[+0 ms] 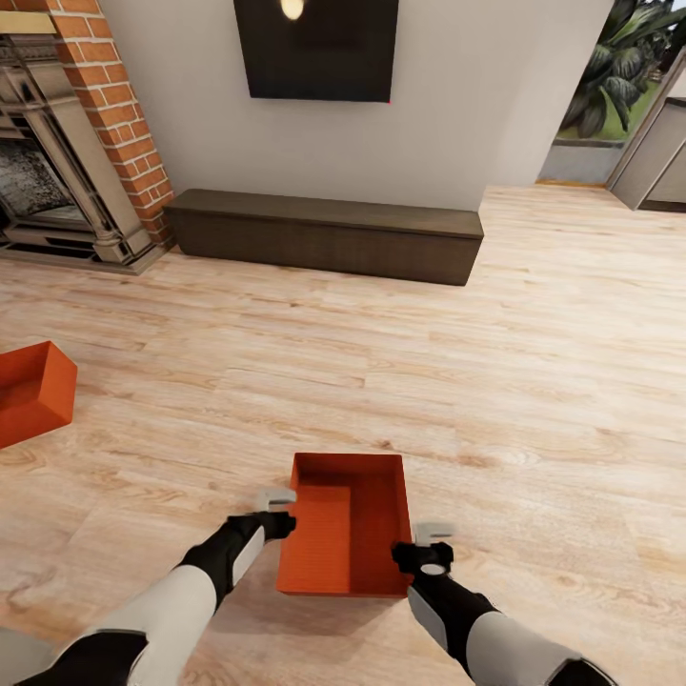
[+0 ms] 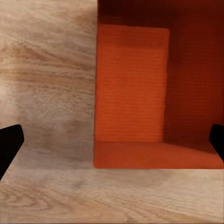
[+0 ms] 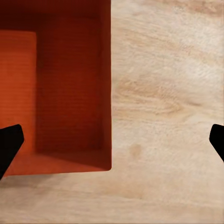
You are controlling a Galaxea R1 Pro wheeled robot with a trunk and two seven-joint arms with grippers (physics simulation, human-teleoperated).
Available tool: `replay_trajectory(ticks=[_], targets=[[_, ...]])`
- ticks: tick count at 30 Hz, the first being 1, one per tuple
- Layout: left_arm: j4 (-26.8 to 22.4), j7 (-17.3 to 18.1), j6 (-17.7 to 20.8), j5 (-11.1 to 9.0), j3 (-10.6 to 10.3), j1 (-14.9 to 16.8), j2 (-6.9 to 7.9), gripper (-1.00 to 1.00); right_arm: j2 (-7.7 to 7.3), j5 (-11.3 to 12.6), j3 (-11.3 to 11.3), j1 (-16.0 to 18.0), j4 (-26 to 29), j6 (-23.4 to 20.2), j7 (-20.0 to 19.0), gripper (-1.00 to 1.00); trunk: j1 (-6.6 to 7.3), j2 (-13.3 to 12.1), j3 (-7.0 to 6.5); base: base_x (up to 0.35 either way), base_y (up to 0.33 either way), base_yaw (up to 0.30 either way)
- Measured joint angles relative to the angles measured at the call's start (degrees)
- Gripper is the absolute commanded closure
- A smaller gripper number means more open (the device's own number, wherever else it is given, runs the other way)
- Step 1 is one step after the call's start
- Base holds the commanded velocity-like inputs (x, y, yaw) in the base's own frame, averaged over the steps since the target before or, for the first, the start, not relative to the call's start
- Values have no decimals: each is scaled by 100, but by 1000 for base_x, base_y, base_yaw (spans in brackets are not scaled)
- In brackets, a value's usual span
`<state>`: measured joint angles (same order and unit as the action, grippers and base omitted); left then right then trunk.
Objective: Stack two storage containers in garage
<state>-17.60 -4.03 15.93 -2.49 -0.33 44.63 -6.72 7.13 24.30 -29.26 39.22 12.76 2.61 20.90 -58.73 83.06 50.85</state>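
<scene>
Orange-red storage bin (image 1: 349,524) sits on the wood plank floor (image 1: 534,381) betw. both hands. Left hand (image 1: 278,512) and right hand (image 1: 427,545) are spread wide, each straddling a long wall. Second bin (image 1: 30,391) lies well off beyond the left hand. Risk: thin walls may flex or slip if the hands pinch unevenly, tipping the bin.

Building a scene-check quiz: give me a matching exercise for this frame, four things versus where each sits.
Things:
1. near storage container
2. far storage container
3. low dark bench
4. brick fireplace

Places:
A. far left corner of the room
B. along the wall beneath the black TV
C. on the wood floor between the left gripper and right gripper
D. at the left edge of the head view, partly cut off

Pairs: 1-C, 2-D, 3-B, 4-A
</scene>
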Motion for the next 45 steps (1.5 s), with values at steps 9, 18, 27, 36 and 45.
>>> replay_trajectory(ticks=[9,18,27,36,45], targets=[[518,-342,-748,470,15,37,-209,-100,129,10,6,414,-66,207,327,-100,0,0,0,0,0,0],[395,-334,-759,488,10,46,-191,-100,153,296,17,459,-78,194,334,-100,0,0,0,0,0,0],[223,-333,-588,431,6,46,-173,-100,147,254,-33,458,-458,30,292,-100,0,0,0,0,0,0],[47,-271,-390,432,18,46,-155,-100,149,237,-40,460,-498,-367,238,-100,0,0,0,0,0,0],[-331,-273,-380,466,24,46,-177,-100,138,232,-40,461,-499,-364,237,-100,0,0,0,0,0,0]])
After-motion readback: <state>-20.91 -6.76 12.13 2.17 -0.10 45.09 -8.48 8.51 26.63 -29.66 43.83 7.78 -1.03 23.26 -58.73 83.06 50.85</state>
